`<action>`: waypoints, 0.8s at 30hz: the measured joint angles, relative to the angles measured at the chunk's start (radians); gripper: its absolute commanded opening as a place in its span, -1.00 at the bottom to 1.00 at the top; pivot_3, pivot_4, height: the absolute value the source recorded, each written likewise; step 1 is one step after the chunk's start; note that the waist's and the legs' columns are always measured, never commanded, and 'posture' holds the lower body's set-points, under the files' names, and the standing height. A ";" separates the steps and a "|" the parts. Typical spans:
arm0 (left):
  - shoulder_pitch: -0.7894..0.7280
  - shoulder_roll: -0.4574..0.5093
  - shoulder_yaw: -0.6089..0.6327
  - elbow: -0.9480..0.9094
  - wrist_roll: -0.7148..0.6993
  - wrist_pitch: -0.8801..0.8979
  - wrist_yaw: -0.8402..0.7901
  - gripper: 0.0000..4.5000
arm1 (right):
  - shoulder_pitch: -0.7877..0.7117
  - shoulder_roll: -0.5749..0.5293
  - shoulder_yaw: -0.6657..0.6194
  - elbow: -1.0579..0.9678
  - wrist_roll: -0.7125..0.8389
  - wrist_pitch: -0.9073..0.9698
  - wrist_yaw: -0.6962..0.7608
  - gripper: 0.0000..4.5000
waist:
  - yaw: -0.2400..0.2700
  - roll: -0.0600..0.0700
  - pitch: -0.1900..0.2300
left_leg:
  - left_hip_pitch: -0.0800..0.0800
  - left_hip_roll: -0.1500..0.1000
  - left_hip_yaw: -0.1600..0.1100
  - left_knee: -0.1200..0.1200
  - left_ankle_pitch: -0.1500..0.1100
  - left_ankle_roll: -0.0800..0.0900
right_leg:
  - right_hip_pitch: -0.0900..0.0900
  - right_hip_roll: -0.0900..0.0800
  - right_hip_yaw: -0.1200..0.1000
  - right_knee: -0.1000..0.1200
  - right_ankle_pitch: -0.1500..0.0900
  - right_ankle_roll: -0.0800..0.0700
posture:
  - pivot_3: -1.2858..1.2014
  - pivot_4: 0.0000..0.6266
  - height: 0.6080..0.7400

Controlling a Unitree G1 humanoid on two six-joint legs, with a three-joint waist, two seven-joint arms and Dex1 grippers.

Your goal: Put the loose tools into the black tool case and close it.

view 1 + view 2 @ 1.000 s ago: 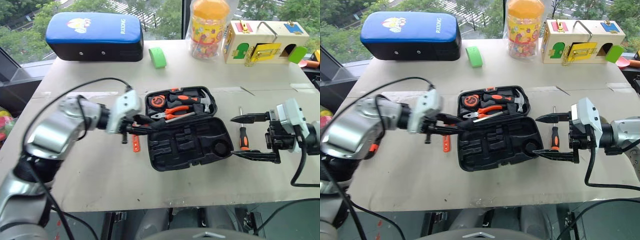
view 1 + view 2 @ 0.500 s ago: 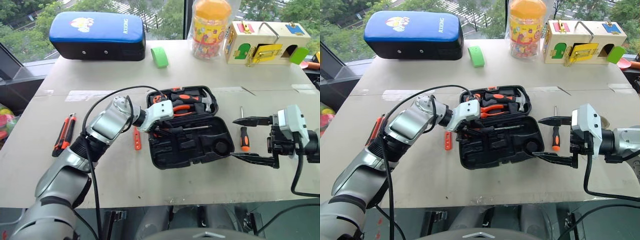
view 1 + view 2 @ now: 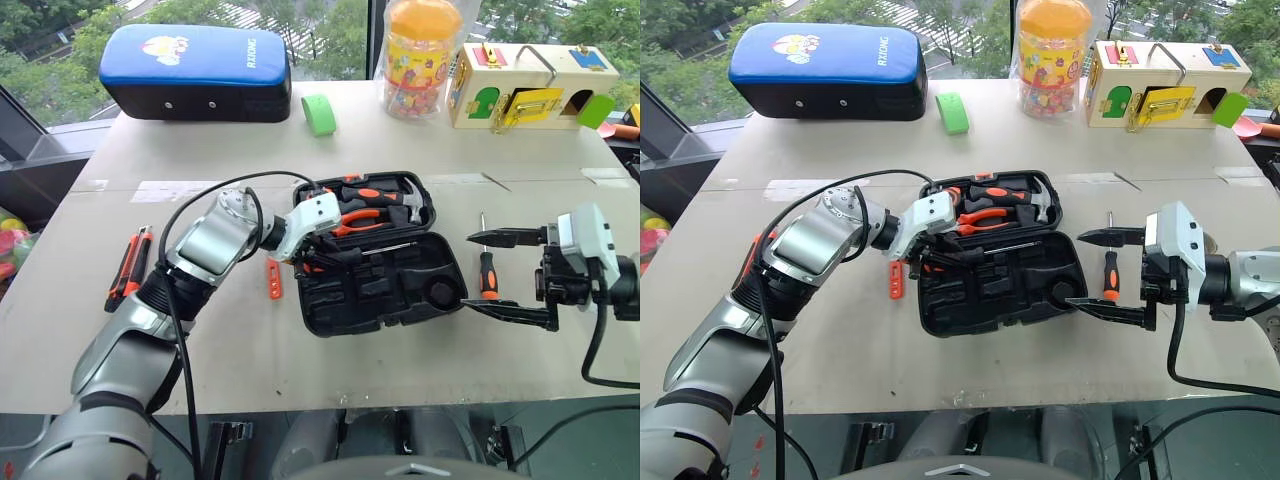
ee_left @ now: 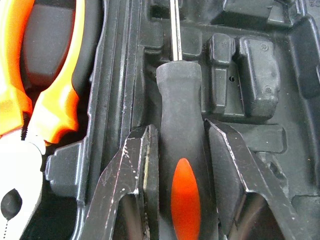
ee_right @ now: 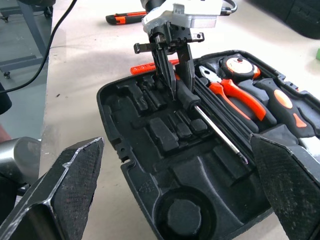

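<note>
The black tool case [image 3: 400, 305] lies open in the middle of the table. My left gripper [image 3: 322, 256] is shut on the handle of an orange-and-black screwdriver [image 4: 182, 100]. The screwdriver lies in the case's near half, its shaft [image 5: 220, 137] running along the hinge. A second screwdriver [image 3: 488, 272] lies on the table right of the case, beside my right gripper [image 3: 470, 273], which stands open and holds nothing. A slim orange tester screwdriver [image 3: 272, 279] lies just left of the case. The utility knife [image 3: 128, 268] is further left. I cannot make out the black tape roll.
Pliers [image 3: 352, 218], a hammer and a tape measure sit in the case's far half. At the back stand a blue-topped padded case [image 3: 195, 72], a green tape roll [image 3: 318, 114], a jar of coloured pieces [image 3: 423, 55] and a wooden latch box [image 3: 530, 83].
My left gripper has carried the screwdriver from left of the case over its near half and lowered it there. The right gripper has stayed put.
</note>
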 measured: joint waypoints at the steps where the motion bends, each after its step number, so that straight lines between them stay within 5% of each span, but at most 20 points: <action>1: 0.001 0.000 0.000 0.000 0.000 -0.001 0.000 -0.09 | 0.000 0.000 0.000 0.000 0.000 0.000 0.000 1.00 | 0.001 0.000 0.000 | 0.000 0.000 0.000 0.000 0.000 0.000 | 0.000 0.000 0.000 0.000 0.000 0.000 | 0.03 -0.52 0.93; 3: 0.003 -0.004 0.000 -0.002 -0.001 -0.001 -0.001 0.13 | 0.000 0.002 0.002 0.000 0.000 0.000 0.000 1.00 | 0.002 0.000 0.000 | 0.000 0.000 0.000 0.000 0.000 0.000 | 0.000 0.000 0.000 0.000 0.000 0.000 | 0.03 -0.52 0.93; 6: 0.003 -0.006 0.006 -0.003 -0.004 0.012 -0.001 0.80 | 0.000 0.003 0.002 0.000 0.000 0.000 -0.001 1.00 | 0.003 0.000 0.000 | 0.000 0.000 0.000 0.002 0.000 0.000 | 0.000 0.000 0.000 0.001 0.000 0.000 | 0.03 -0.52 0.93; 12: -0.021 0.009 0.066 -0.049 -0.054 0.107 -0.010 0.80 | 0.003 0.003 0.002 -0.003 0.005 0.003 -0.004 1.00 | 0.001 -0.001 0.000 | -0.001 0.000 -0.001 0.003 0.000 0.000 | 0.000 0.000 0.000 0.001 0.000 0.000 | 0.03 -0.52 0.93; 17: -0.053 0.008 0.092 -0.075 -0.071 0.110 -0.018 0.13 | 0.003 0.003 0.002 -0.003 0.004 0.003 -0.005 1.00 | 0.001 -0.001 0.000 | -0.002 0.000 -0.001 0.003 0.000 0.000 | 0.000 0.000 -0.001 0.001 0.000 0.000 | 0.03 -0.52 0.93; 22: -0.052 -0.010 0.072 -0.038 -0.047 0.051 -0.019 -0.99 | 0.002 0.005 0.002 -0.002 0.003 0.002 -0.005 1.00 | 0.001 -0.001 0.000 | -0.002 0.000 -0.001 0.003 0.000 0.000 | 0.000 0.000 -0.001 0.001 0.000 0.000 | 0.03 -0.52 0.93; 24: -0.050 -0.023 0.047 -0.004 -0.018 0.013 -0.016 -0.99 | 0.002 0.005 0.002 -0.002 -0.001 0.002 -0.006 1.00 | 0.002 -0.001 0.000 | -0.002 0.000 -0.001 0.003 0.000 0.000 | 0.000 0.000 -0.001 0.000 0.000 0.000 | 0.03 -0.52 0.93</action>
